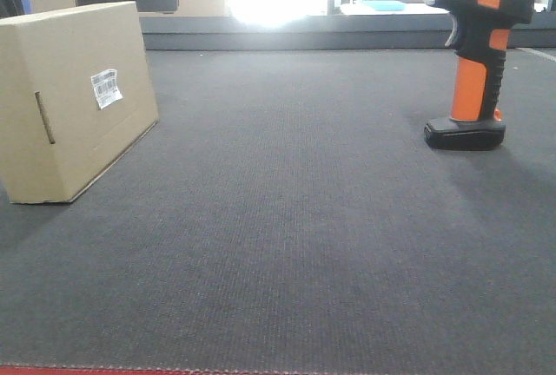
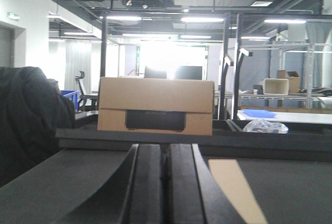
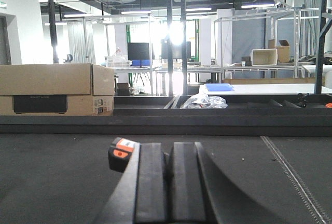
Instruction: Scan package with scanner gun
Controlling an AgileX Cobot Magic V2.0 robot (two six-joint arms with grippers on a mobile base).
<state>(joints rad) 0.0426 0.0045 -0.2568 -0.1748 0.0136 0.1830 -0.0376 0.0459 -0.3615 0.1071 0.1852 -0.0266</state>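
While the left gripper (image 2: pixel 166 182) and right gripper (image 3: pixel 168 193) both show fingers pinched together w/ nothing between, we see the scanner gun (image 1: pixel 476 54) upright at 2 o'clock, the package (image 1: pixel 69 97) at 10 o'clock — well apart. Risk as we judge it: gun's top-heavy, smooth plastic on a small flat base, so a glancing approach could tip it. Pkg is matte cardboard; its white label (image 1: pixel 106 88) faces obliquely — bad aim misses the barcode.

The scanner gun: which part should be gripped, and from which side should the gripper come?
Grip the orange handle, below the trigger. The scanner gun stands upright on its flat black base, so the handle is a free, near-vertical post; a level approach from the robot's side should likely reach it.
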